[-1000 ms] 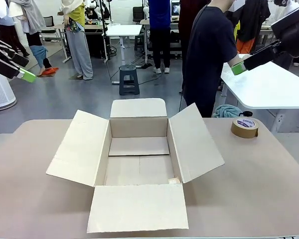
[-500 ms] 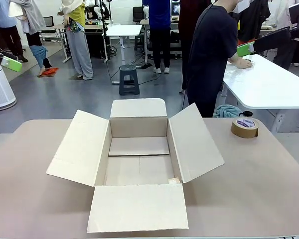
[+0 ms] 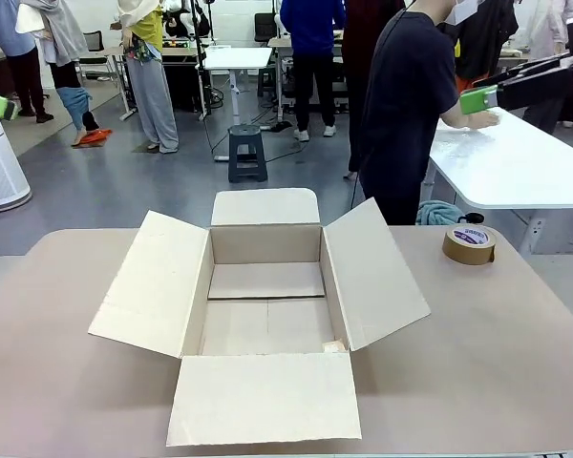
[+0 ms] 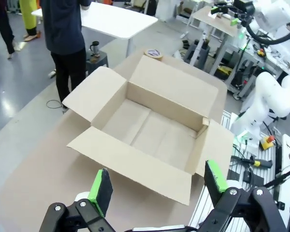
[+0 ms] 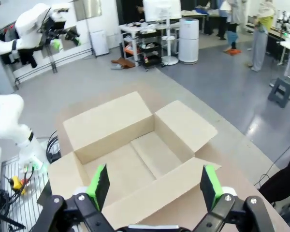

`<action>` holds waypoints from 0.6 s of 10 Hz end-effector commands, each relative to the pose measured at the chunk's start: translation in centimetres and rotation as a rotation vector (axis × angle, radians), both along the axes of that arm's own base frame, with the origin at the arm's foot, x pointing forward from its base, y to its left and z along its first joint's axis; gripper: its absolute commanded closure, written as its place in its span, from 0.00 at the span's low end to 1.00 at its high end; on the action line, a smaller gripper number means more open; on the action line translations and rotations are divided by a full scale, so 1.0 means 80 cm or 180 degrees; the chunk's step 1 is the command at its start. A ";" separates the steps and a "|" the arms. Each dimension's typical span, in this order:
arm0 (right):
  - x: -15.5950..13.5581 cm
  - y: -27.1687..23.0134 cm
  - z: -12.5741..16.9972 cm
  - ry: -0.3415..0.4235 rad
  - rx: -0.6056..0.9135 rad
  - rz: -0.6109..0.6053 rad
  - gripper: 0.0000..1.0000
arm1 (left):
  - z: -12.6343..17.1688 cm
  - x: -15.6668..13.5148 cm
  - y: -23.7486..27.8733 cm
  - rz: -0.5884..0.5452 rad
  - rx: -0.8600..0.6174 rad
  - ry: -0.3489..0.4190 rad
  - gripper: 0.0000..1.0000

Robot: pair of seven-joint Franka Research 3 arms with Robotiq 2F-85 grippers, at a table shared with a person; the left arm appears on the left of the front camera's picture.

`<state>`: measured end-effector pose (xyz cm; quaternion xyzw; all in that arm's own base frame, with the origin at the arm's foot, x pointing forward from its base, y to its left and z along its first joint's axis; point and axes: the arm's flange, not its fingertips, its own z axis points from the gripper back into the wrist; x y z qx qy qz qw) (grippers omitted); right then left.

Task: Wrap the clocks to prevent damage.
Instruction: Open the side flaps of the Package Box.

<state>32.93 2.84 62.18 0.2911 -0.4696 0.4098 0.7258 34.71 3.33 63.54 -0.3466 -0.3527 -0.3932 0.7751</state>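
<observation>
The room is bright, lit evenly from above. Inside the cardboard box (image 3: 265, 286) the shadows are soft and weak. The grey floor (image 4: 9, 104) beyond the left pincer (image 4: 158, 181) carries pale glare. Both wrist views bend straight lines near the edges.

Cardboard box (image 3: 265, 305), four flaps spread, lies on the brown table (image 3: 497, 363) below and ahead of the right gripper (image 5: 155, 175). Brown tape roll (image 3: 469, 244) sits on that gripper's side, apart from the box. A step stool (image 3: 247, 151) stands on the floor beyond.
</observation>
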 end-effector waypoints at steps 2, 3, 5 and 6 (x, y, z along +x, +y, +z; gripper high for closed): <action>0.003 -0.007 -0.010 -0.0072 -0.0450 0.0614 0.00 | -0.005 0.001 0.010 -0.0454 0.0454 -0.0516 0.00; 0.002 -0.013 -0.010 -0.0104 -0.0586 0.0778 0.00 | -0.008 -0.004 0.015 -0.0576 0.0515 -0.0666 0.00; 0.008 -0.031 -0.013 -0.0060 -0.0591 0.0705 0.00 | -0.011 -0.003 -0.005 -0.0740 0.0668 -0.0919 0.00; 0.008 -0.039 -0.016 -0.0036 -0.0557 0.0625 0.00 | -0.013 -0.003 -0.008 -0.0749 0.0696 -0.0992 0.00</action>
